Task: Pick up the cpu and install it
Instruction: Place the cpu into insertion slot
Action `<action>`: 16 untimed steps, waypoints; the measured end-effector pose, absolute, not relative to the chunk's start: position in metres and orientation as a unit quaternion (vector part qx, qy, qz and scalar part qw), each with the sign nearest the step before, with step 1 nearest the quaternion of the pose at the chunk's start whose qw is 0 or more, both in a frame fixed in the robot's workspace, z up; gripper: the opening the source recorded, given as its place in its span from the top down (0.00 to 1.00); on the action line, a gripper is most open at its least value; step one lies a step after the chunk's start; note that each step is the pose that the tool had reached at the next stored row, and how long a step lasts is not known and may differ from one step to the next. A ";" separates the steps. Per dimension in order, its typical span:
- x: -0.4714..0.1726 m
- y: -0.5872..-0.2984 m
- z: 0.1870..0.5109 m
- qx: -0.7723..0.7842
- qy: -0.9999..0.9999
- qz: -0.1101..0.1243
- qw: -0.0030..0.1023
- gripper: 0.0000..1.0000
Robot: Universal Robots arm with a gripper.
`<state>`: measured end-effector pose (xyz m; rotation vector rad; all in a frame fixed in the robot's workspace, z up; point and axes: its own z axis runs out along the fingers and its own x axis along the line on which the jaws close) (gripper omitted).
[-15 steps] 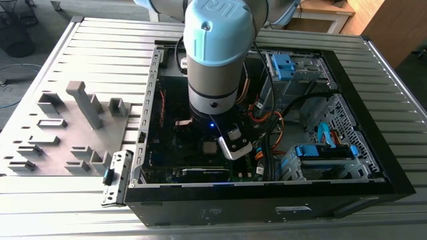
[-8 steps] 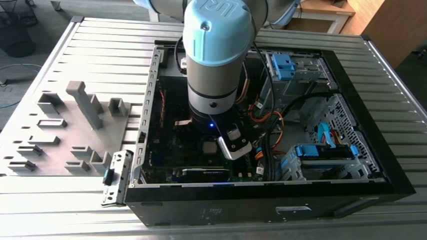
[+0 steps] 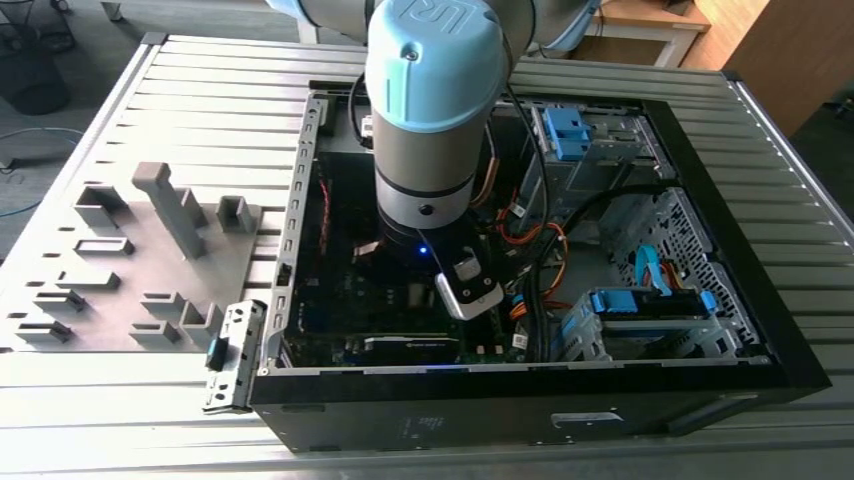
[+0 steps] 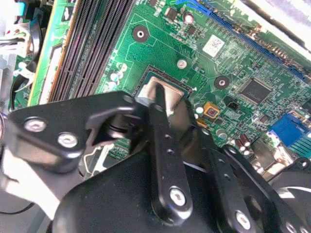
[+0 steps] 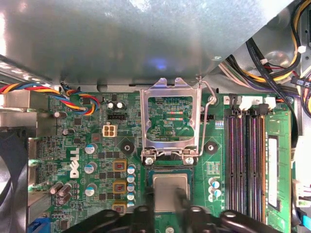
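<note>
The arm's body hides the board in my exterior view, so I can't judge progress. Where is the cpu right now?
Observer: In the first wrist view the cpu lies inside the socket frame on the motherboard, silver top up.
Operator: Is the socket's cover shut over it?
Observer: No. The load plate stands flipped up behind the socket, and the board shows through its window.
Operator: And how close is the tool?
Observer: The gripper is directly over the cpu, covering part of its top in both wrist views.
</note>
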<state>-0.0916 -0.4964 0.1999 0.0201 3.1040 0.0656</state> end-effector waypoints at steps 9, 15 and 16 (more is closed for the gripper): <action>-0.092 -0.496 0.200 0.006 1.000 0.021 0.018 0.89; -0.083 -0.496 0.199 0.008 1.000 0.021 0.018 0.89; -0.083 -0.496 0.199 0.008 1.000 0.021 0.018 0.89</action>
